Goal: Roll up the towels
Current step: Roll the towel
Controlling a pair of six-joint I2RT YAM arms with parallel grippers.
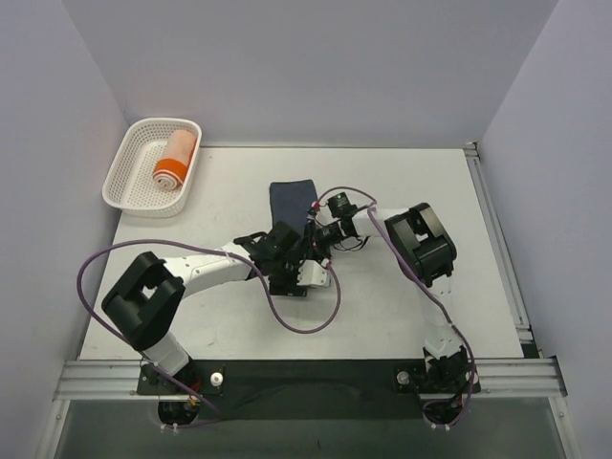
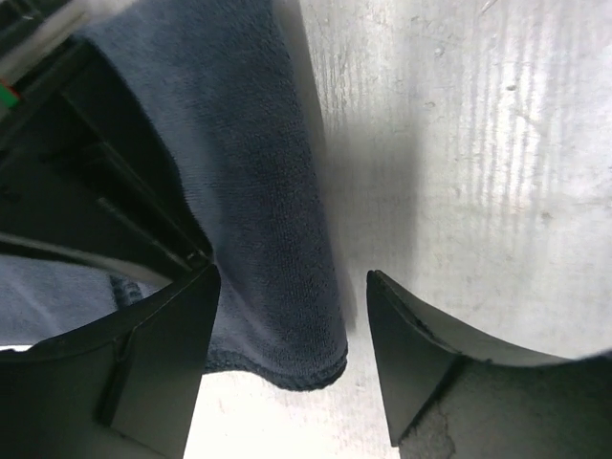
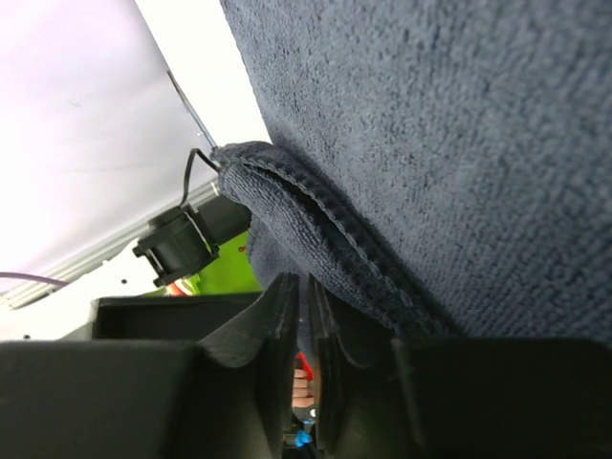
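White lattice basket (image 1: 119, 194) stands at the far left corner of the table (image 1: 411, 182), well apart from both arms. It contains one item: the orange towel (image 1: 175, 158), rolled, lying lengthwise with its white band at the near end. Nothing else is seen in the basket. Moving right, the left arm reaches across to the table's middle, and the left gripper (image 2: 287, 330) is low over the surface with its jaws set wide. In the left wrist view the near edge of the navy towel (image 1: 292, 199) runs between its fingers (image 2: 421, 373). The cloth lies against the inner face of one finger, and bare table shows between it and the other, so the gripper is not clamped on it. The navy towel lies flat at the centre of the table, just beyond the two wrists, its near end hidden beneath them in the top view. To its right the right arm folds back toward the centre, and the right gripper (image 3: 304, 316) meets the towel from that side. Its jaws are drawn almost together, with only a thin slit between them. A doubled, stitched hem of the towel sits raised directly against the fingertips. Whether any cloth is pinched between them cannot be determined.
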